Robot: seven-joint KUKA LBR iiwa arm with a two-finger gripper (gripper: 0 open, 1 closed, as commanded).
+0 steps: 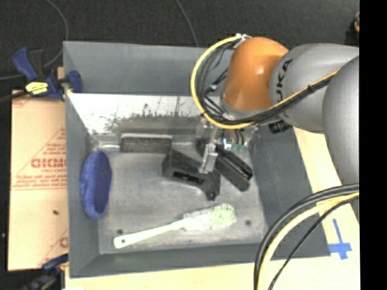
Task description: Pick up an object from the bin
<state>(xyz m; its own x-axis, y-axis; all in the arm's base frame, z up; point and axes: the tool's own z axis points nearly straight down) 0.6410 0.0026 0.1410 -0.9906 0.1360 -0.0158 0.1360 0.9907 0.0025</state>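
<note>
A black angular thing (184, 169) lies on the floor of the bin (139, 201), directly under the hand (210, 153), which is low over its middle. Whether the hand is apart or clamped on it cannot be told. Nothing looks lifted, so the pick seems not yet done. A white brush (181, 223) lies near, in front of the hand; a grey bar (145, 142) lies just behind it; a blue thing (95, 183) sits well off to one side.

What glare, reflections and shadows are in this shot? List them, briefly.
Camera view: the bin's back wall shines, streaked with dark reflections; the orange wrist cover carries a soft highlight; shadow gathers under the end effector around the black object; the blue object and brush lie evenly lit.
</note>
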